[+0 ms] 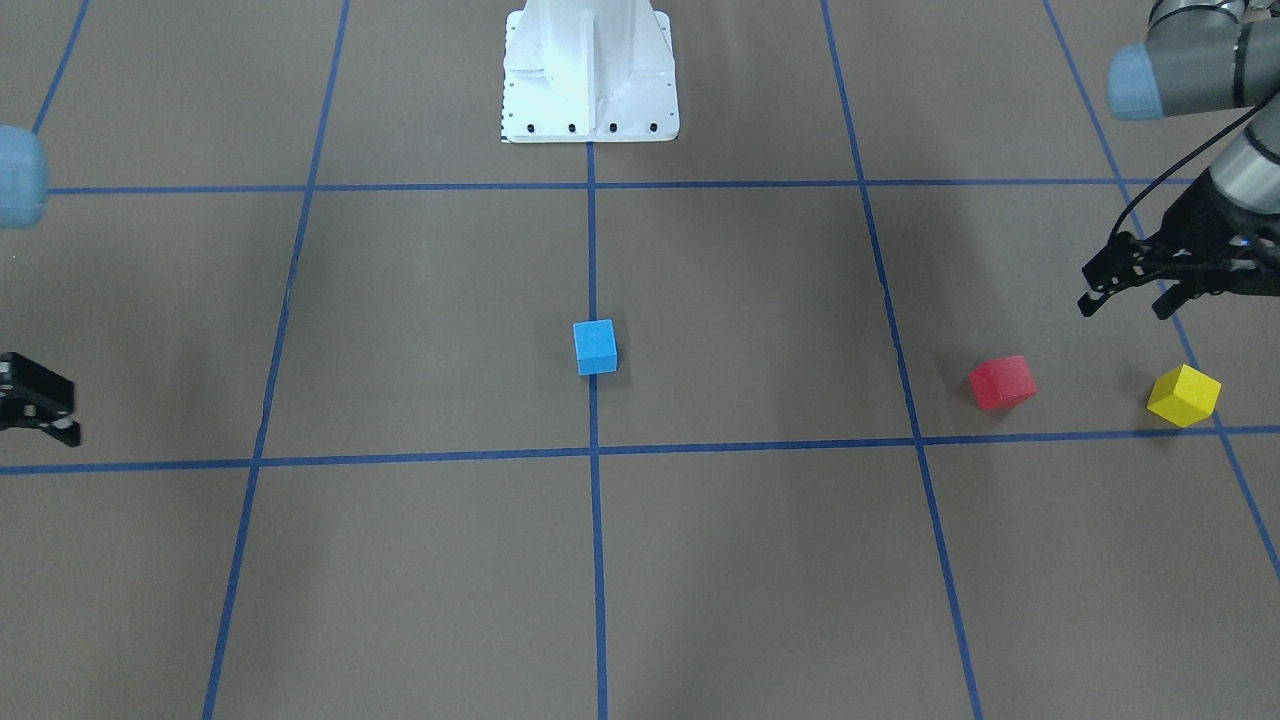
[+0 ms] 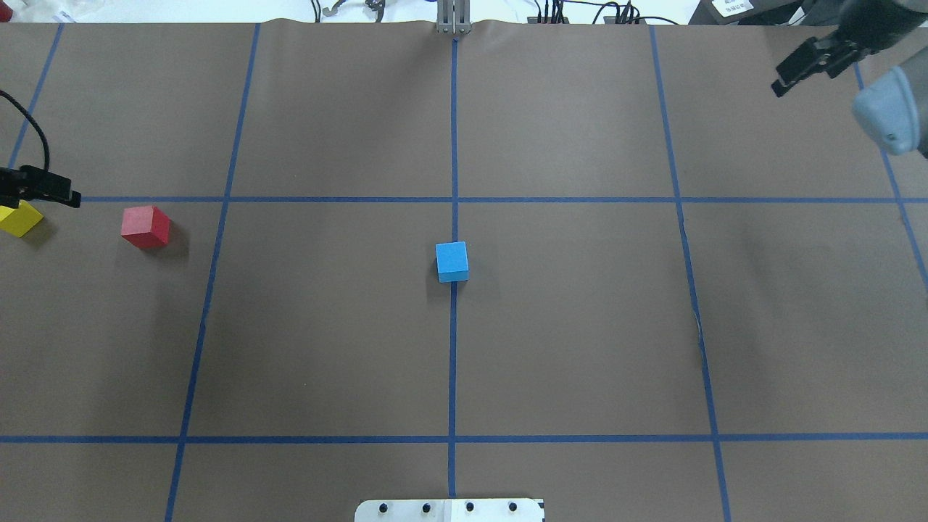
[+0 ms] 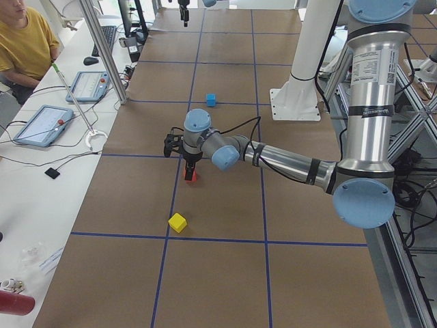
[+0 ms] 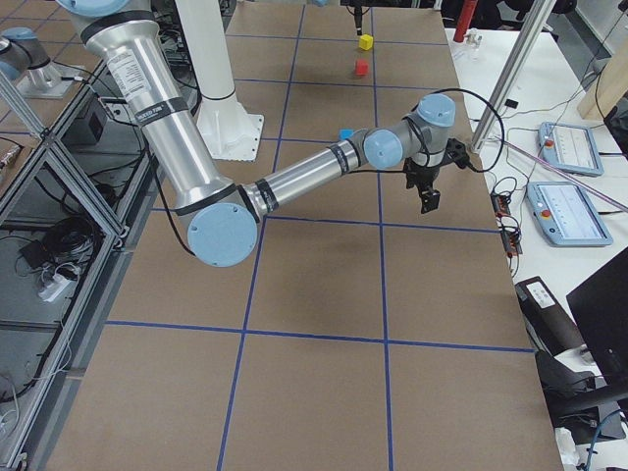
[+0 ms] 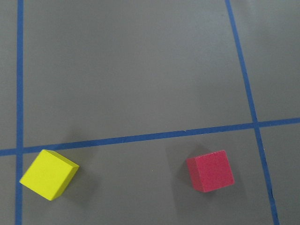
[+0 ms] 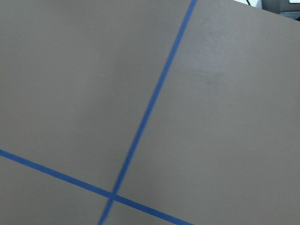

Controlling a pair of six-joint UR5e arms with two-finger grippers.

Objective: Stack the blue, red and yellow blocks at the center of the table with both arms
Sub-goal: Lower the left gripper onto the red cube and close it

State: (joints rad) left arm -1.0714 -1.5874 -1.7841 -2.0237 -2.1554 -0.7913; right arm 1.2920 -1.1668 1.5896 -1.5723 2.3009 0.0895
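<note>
At the table's centre, seen from overhead, the blue block (image 2: 452,261) sits flat on the middle tape line (image 2: 454,145), alone, with nothing stacked on it. From it, the red block (image 2: 146,227) lies far out at 9 o'clock. The yellow block (image 2: 19,219) lies further still in the same direction, at the view's edge. Red and yellow are near each other but apart, both turned askew to the grid.

From across the table, the left gripper's fingers (image 1: 1095,290) are spread apart with nothing between them. The left gripper (image 1: 1125,303) hangs above the brown table (image 1: 400,560), at about 1 o'clock from the red block and 11 o'clock from the yellow one, touching neither. Behind the fingers the wrist slopes up and back to the grey forearm with its blue cap, and a black cable loops along it. In the left side view the arm reaches low and long across the table from its tall upright base link. Its wrist camera looks down on both blocks, yellow at 8 o'clock and red at 5 o'clock of the picture.

The right gripper (image 2: 786,76) is held high at the far right corner, about 2 o'clock from the blue block. Its fingers are apart. Its arm stretches out nearly level, and its wrist camera shows only the table top, crossing tape and a bit of what lies beyond the table's edge.
</note>
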